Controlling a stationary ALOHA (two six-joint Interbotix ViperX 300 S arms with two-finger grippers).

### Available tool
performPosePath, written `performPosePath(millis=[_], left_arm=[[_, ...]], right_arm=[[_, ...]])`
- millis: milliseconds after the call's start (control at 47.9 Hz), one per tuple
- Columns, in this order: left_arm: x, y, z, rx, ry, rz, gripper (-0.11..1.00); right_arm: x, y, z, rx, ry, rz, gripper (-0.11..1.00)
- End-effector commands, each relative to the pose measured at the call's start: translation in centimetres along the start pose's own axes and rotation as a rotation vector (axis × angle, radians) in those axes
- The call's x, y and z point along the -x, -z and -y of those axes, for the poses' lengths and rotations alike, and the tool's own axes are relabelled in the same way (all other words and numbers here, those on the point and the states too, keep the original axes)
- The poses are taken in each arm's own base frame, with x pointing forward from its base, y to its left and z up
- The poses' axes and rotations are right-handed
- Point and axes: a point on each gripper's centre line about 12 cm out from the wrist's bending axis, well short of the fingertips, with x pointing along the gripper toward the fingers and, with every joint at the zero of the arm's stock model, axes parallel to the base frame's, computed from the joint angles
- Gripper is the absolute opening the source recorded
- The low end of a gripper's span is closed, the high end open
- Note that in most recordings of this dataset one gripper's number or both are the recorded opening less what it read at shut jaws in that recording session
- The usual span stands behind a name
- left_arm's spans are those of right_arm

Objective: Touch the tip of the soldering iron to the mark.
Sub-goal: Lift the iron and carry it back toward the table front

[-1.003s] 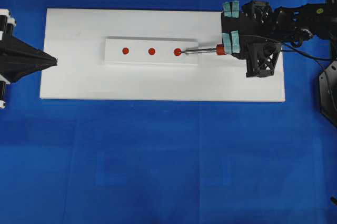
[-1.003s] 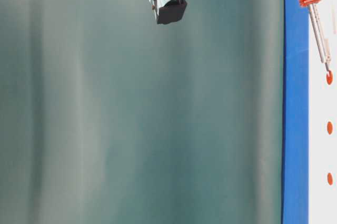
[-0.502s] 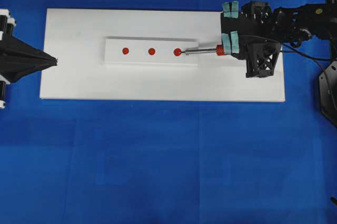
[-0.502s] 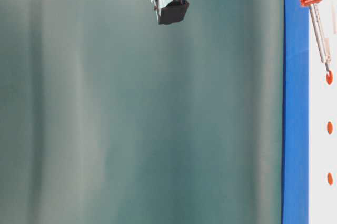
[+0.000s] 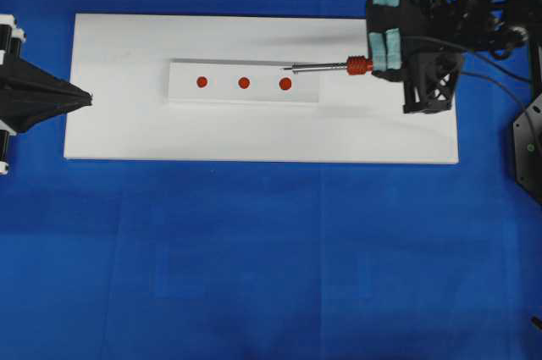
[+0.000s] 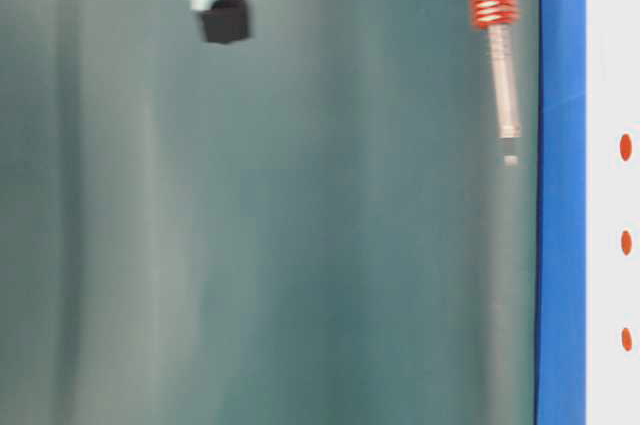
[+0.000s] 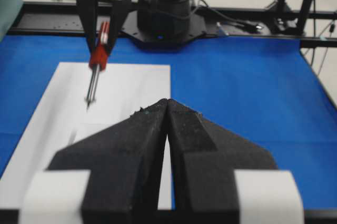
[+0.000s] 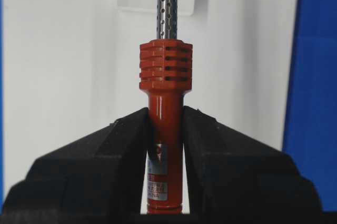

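Red-orange ribbed handle of the soldering iron (image 5: 358,65) sits clamped in the right gripper (image 8: 165,129), above a white board (image 5: 127,123) on the blue desk (image 5: 254,258). Its tip (image 5: 288,68) hangs clear of the nearest red mark (image 5: 285,84). Opposite, the left gripper (image 7: 167,124) rests with jaws closed, empty.

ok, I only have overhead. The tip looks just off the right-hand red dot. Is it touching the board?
Observer: No. The table-level view shows the tip in the air, with a clear gap between it and the white board.
Operator: Is the grip on the iron solid?
Observer: In the right wrist view, the right jaws are clamped on the iron at its red handle, just below the ribbed collar. The shaft runs straight out between them.
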Motion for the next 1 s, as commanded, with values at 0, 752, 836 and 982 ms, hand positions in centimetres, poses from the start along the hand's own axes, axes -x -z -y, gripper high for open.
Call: performPosePath(millis=[0,752,836,982], left_arm=[[-0.2,-0.6,0.0,0.002,0.002,0.02,0.0],[-0.2,-0.5,0.0,0.002,0.002,0.018,0.0],[-0.2,-0.6,0.0,-0.001,0.002,0.02,0.0],[-0.2,-0.6,0.0,-0.001,0.002,0.02,0.0]], right_arm=[[2.5,-1.7,0.2,0.011,0.016,0.065,0.06],[4.6,-1.7,-3.2,-0.082,-0.061,0.13,0.06],[4.9,-1.6,-4.9,-0.089,-0.094,0.149,0.06],[5.5,-1.6,-8.4,-0.084,-0.168,0.194,0.06]])
